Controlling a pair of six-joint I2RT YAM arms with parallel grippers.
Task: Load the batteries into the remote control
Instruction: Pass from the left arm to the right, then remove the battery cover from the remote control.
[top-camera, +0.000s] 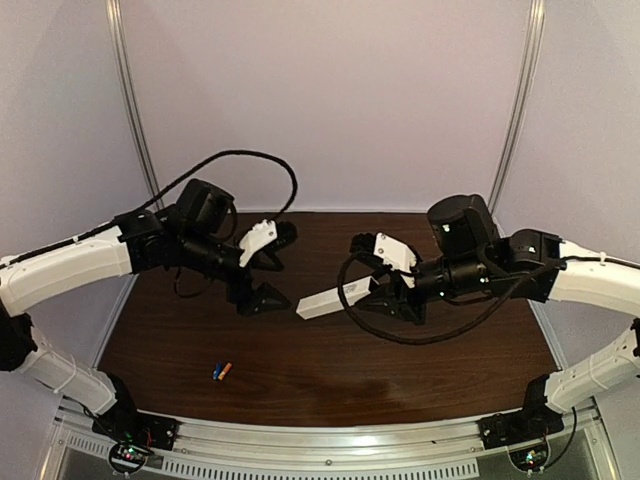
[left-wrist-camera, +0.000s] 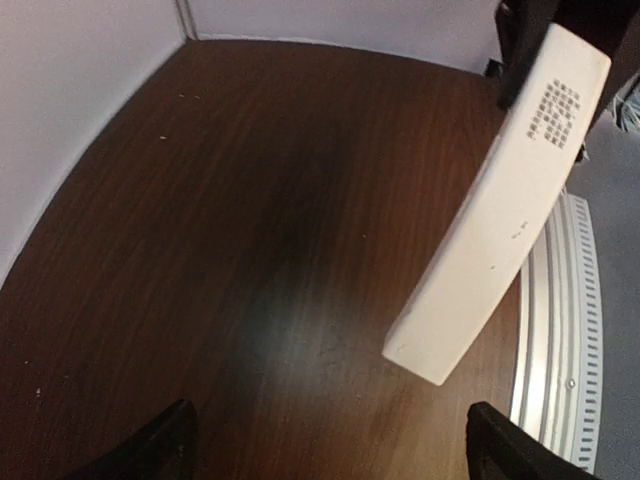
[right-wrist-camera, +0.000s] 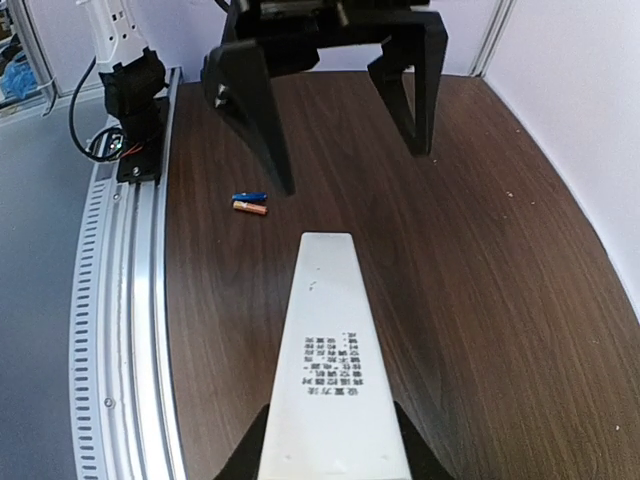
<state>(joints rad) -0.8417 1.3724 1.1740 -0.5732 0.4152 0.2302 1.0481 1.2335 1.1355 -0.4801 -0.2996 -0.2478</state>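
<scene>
The remote control (top-camera: 325, 298), a slim white bar with printed text on its back, is held above the brown table (top-camera: 400, 370) by my right gripper (top-camera: 385, 290), which is shut on its near end. In the right wrist view the remote (right-wrist-camera: 335, 340) points away from my right gripper (right-wrist-camera: 335, 465). My left gripper (top-camera: 278, 268) is open and empty, facing the remote's free end, just apart from it. In the left wrist view the remote (left-wrist-camera: 510, 200) hangs to the right of my left gripper (left-wrist-camera: 330, 450). The blue battery (top-camera: 217, 371) and orange battery (top-camera: 226, 369) lie together on the table front left, also in the right wrist view (right-wrist-camera: 250, 202).
An aluminium rail (top-camera: 330, 450) runs along the table's near edge and also shows in the right wrist view (right-wrist-camera: 120, 330). Pale walls close in the back and sides. A black cable (top-camera: 250, 160) loops behind the left arm.
</scene>
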